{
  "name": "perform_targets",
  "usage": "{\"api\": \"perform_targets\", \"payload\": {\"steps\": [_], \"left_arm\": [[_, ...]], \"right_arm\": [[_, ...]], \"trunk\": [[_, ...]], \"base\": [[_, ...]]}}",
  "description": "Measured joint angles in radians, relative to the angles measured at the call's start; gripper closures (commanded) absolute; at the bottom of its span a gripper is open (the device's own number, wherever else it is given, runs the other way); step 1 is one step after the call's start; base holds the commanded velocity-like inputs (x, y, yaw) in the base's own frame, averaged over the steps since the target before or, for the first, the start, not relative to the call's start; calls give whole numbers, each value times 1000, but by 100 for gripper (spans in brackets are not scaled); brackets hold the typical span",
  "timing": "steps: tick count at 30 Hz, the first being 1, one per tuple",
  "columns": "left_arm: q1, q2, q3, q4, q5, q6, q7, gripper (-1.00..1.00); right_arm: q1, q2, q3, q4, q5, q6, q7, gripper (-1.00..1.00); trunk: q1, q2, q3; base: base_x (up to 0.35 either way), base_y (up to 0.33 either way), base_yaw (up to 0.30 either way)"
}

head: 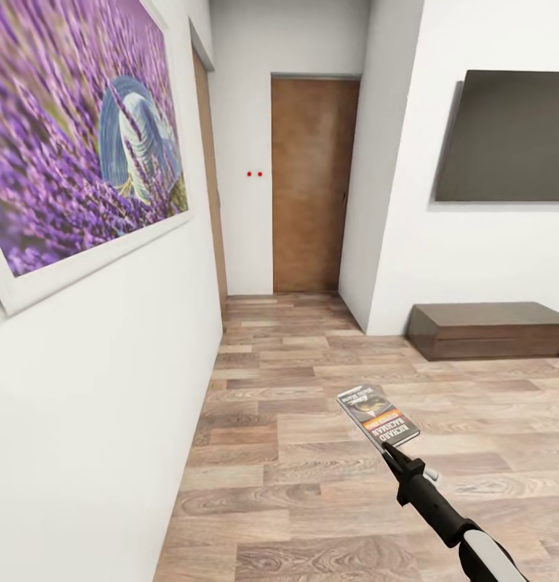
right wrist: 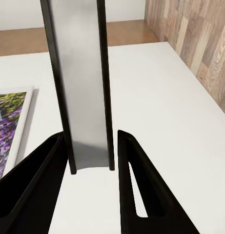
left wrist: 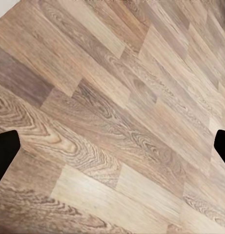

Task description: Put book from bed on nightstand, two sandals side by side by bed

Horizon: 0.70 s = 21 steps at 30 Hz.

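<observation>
Book (head: 378,415) pinched by one edge in right hand (head: 390,453), sticking out ahead over floor (head: 312,501). Risk: thin grip slips in transit. Left hand spread wide, empty.

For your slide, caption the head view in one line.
Right end effector carries the book above the wood floor, facing a closed door.

The right gripper (head: 390,453) is matte black, with slim fingers that taper to points, and sits on a black jointed wrist with a small pale stud on its side. Behind the wrist the arm has a glossy white shell edged in black. The left gripper's black fingertips (left wrist: 6,151) are blunt and plain.
</observation>
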Motion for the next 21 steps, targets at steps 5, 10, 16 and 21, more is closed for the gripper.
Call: {"api": "perform_targets", "payload": {"steps": [5, 10, 16, 21], "left_arm": [[0, 0, 0, 0, 0, 0, 0, -100], [0, 0, 0, 0, 0, 0, 0, -100], [0, 1, -1, 0, 0, 0, 0, -100], [0, 0, -1, 0, 0, 0, 0, -100]], "right_arm": [[0, 0, 0, 0, 0, 0, 0, 100], [0, 0, 0, 0, 0, 0, 0, 100], [0, 0, 0, 0, 0, 0, 0, 100], [0, 0, 0, 0, 0, 0, 0, 100]], "trunk": [[0, 0, 0], [0, 0, 0], [0, 0, 0], [0, 0, 0]], "base": [[210, 0, 0], [215, 0, 0], [220, 0, -8], [227, 0, -81]]}}
